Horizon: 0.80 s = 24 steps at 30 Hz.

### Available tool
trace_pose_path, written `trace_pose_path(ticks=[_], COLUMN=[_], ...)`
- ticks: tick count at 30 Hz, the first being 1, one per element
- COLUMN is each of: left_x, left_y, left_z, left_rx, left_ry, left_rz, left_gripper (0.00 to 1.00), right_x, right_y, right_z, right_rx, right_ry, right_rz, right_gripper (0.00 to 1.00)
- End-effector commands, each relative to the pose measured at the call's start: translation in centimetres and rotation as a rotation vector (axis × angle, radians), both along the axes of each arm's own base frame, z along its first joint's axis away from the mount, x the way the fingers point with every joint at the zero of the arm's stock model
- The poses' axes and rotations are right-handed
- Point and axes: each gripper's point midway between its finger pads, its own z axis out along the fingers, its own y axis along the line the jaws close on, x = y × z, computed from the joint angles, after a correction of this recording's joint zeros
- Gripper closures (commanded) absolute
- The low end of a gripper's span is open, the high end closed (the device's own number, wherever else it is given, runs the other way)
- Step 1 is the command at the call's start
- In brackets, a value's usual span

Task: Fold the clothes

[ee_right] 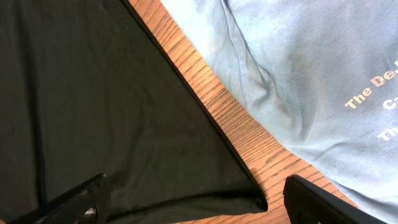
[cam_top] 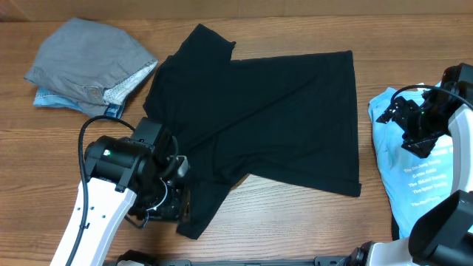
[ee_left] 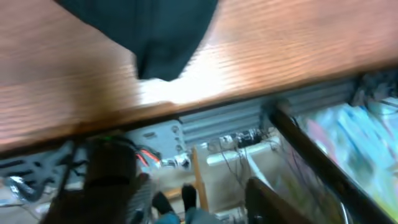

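The black T-shirt lay spread across the middle of the table, its near-left corner at the left gripper, whose jaws were too hidden and blurred to tell wide from closed. The right gripper hung wide and empty over the shirt's right hem, just beside the light blue T-shirt bunched at the table's right end; a folded grey garment sat far left

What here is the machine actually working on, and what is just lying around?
Part of the job:
black T-shirt
light blue T-shirt

Just lying about:
folded grey pile, far corner, untouched
wooden table
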Motion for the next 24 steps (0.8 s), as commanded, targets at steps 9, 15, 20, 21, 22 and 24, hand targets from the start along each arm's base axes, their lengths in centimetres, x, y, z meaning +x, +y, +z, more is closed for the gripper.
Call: trace_pose_path(ticks=[9, 15, 20, 21, 22, 24], left_x=[9.2, 10.4, 12.2, 12.5, 12.6, 12.9], left_y=[1.0, 2.6, 4.1, 4.4, 4.6, 5.4], left_z=[-1.6, -4.3, -7.2, -7.7, -8.1, -8.9], left_rx=[0.1, 0.218, 0.275, 0.279, 0.282, 0.289], left_ry=[-0.258, -0.175, -0.108, -0.097, -0.083, -0.058], left_rz=[0.259, 0.298, 0.348, 0.359, 0.37, 0.384], left_gripper=[0.37, 0.39, 0.41, 0.41, 0.41, 0.39], right_x=[-3.6, -4.0, -3.6, -3.5, -3.5, -3.6], right_y=[2.7, 3.9, 5.2, 5.6, 5.8, 6.3], right_z=[-5.8, -8.7, -11.3, -11.8, -12.1, -12.7], right_rx=[0.089, 0.14, 0.19, 0.191, 0.191, 0.186], right_ry=[0.113, 0.084, 0.011, -0.005, -0.011, -0.021], right_rz=[0.013, 0.017, -0.011, -0.001, 0.005, 0.025], right_gripper=[0.28, 0.28, 0.38, 0.39, 0.4, 0.46])
